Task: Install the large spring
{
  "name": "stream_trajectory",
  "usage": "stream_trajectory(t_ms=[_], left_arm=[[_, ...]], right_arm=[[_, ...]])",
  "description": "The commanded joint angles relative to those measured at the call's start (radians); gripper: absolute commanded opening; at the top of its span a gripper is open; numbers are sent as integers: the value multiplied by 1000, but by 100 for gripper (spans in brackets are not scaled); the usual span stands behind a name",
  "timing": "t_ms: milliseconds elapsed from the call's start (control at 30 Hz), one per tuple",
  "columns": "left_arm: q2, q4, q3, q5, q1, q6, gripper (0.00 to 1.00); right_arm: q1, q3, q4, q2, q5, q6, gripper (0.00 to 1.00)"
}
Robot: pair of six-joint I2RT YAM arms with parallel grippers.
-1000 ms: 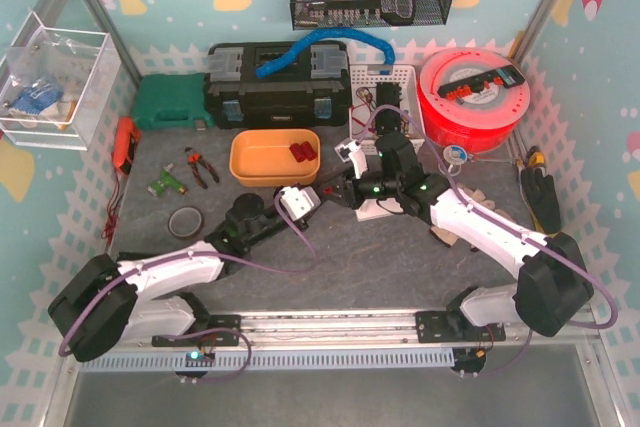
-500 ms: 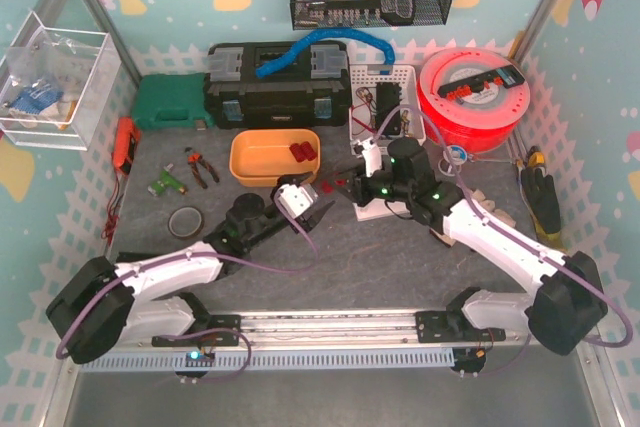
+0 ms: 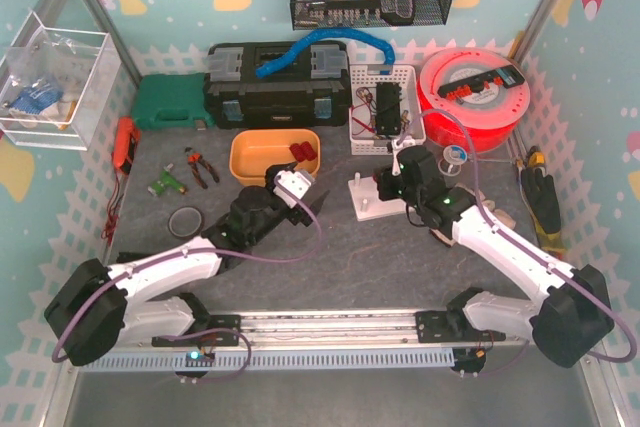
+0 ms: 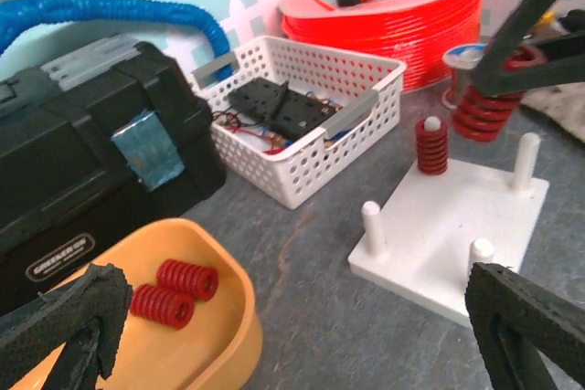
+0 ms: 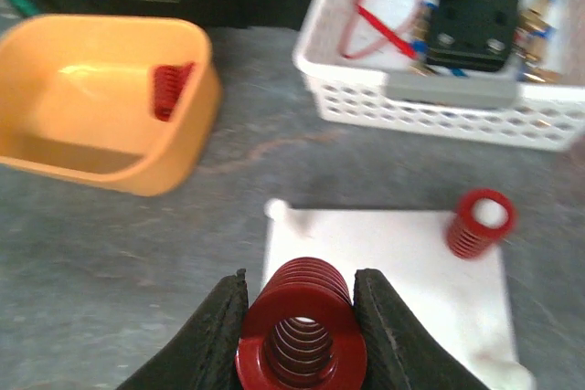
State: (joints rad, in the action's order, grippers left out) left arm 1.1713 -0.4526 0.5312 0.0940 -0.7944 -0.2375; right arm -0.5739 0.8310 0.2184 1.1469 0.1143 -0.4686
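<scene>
Over the table's (image 3: 330, 247) peg plate (image 5: 402, 299), near the basket (image 5: 457, 107), right end effector (image 5: 299, 312) grasps the large spring (image 5: 302, 353).

Left end effector (image 4: 292, 317) agape, right (image 5: 297, 331) clamped.

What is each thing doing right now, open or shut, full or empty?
Large spring: held over the peg board, not installed yet.
Right gripper: shut on the large spring.
Small spring: already on the peg board.
Left gripper: open, empty.
Orange bin: holds two red springs.
Toolbox: lid shut.
</scene>
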Motion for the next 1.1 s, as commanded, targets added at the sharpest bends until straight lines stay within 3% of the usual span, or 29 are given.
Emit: stream_trajectory(t_ms=[0,367,667,1067], left_arm=[[-11,92,50,88,-3,25,99],[-4,143,77,88,-4,32,99],[-10,140,69,102,-3,30,99],[-6,143,69,103,-3,31,99]], right_arm=[[41,-25,74,-6,136,-7,0],[189,-57,119,11,104,-30,0],[201,-62,98,42,48,-35,0],[203,-90,77,53,90,-29,0]])
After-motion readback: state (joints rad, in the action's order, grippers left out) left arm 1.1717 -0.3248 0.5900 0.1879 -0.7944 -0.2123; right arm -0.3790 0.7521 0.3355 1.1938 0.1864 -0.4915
